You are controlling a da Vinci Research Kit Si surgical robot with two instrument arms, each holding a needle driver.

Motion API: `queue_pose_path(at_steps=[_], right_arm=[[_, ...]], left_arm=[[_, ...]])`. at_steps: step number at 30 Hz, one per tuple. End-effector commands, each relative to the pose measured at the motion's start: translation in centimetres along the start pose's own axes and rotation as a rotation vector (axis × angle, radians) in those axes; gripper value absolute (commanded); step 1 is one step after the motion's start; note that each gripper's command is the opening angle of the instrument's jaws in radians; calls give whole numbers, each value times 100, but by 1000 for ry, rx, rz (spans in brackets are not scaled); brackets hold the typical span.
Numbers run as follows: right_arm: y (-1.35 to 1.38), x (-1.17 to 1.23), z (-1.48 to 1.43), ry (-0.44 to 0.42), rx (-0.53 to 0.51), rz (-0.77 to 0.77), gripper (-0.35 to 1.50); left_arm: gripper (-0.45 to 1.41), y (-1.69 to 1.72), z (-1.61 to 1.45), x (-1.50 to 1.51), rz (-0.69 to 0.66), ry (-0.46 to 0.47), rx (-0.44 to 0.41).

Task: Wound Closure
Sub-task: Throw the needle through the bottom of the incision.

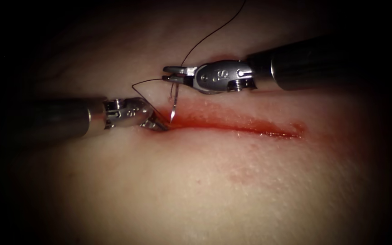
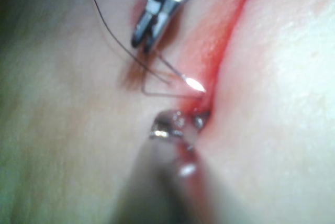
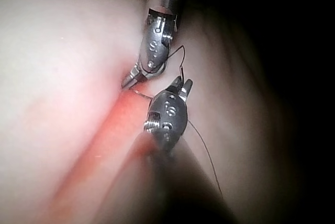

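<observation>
Red fluid (image 1: pixel 232 123) lines the cut (image 1: pixel 250 129) as it runs from frame centre out to the right in the endoscope view, and we've got both tools working at its left end. Up above the cut, the right tool (image 1: pixel 171 74) comes in from the upper right, jaws clamped on the curved needle (image 1: pixel 174 102) near its tail end, where the thread (image 1: pixel 209 36) joins; we see the needle hanging down from that grip, its bright tip pointing at the upper edge of the cut, just short of it and, as far as we can judge, not in the tissue (image 1: pixel 196 190). Dark thread sweeps up and away to the top of the frame, and a second strand loops left towards the other tool. The left tool (image 1: pixel 159 126) comes in from the left with its tip pressed right at the cut's left end; whether its jaws grip the tissue edge or merely rest there, we cannot tell. For a clean bite here, we'd want the tip square to the tissue, the grip firm so the needle can't roll, and the loose loop kept clear of the tip. Steel needle looks thin, gently curved, glinting at the point; in the left wrist view that tip (image 2: pixel 194 83) shines beside the wet red edge.
</observation>
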Motion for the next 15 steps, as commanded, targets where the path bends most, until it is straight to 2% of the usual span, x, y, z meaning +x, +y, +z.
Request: queue_pose_path(at_steps=[1, 4, 15], right_arm=[[-4, -3, 7, 1, 1, -3, -35], [-4, -3, 9, 0, -1, -2, -35], [-4, -4, 10, 6, 3, -9, -35]], left_arm=[[-35, -7, 9, -3, -2, -5, 11], [-35, -10, 13, -9, -3, -11, 23], [-35, 8, 23, -2, -30, 87, -190]])
